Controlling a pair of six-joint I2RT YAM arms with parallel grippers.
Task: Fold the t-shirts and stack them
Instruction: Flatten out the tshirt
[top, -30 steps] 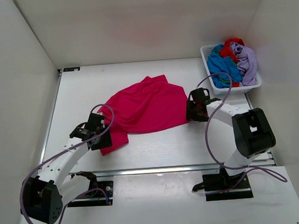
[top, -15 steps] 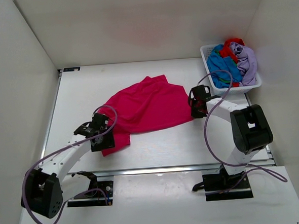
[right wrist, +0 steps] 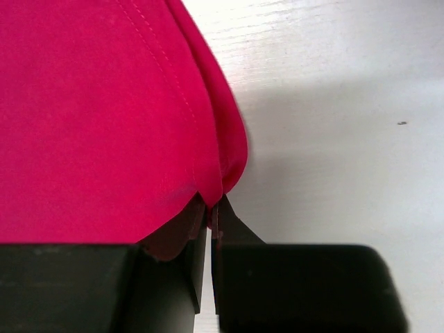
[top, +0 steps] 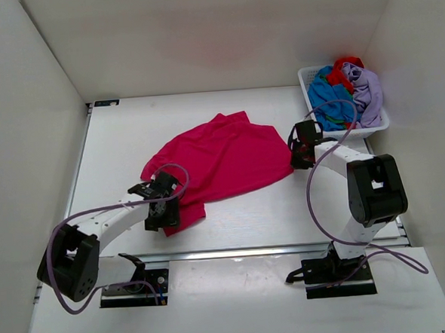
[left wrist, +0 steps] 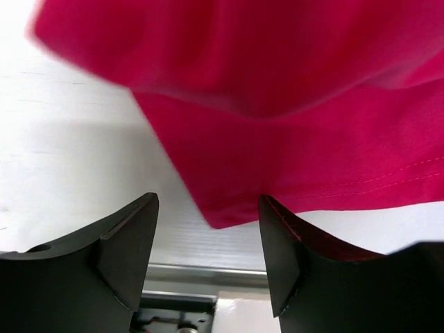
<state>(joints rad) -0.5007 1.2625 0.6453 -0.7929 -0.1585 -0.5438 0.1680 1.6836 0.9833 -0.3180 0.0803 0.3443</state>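
Shirts, four counted: one bright magenta-pink cloth t-shirt (top: 222,155) rumpled mid white table (top: 115,143); three more, blue t-shirt (top: 325,94), red t-shirt (top: 347,63), pale lavender t-shirt (top: 369,89), heaped in one white slatted plastic basket (top: 303,77), far right. Two grippers: left gripper (left wrist: 208,201) spread wide at magenta shirt's near-left corner; right gripper (right wrist: 210,218) pressed together, pinching its right hem

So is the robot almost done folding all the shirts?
Not really. Nothing is folded or stacked yet. The pink shirt lies rumpled on the table; the right gripper pinches its right edge, and the left gripper is open around its near corner. The blue shirt, red shirt and lavender shirt wait in the basket.
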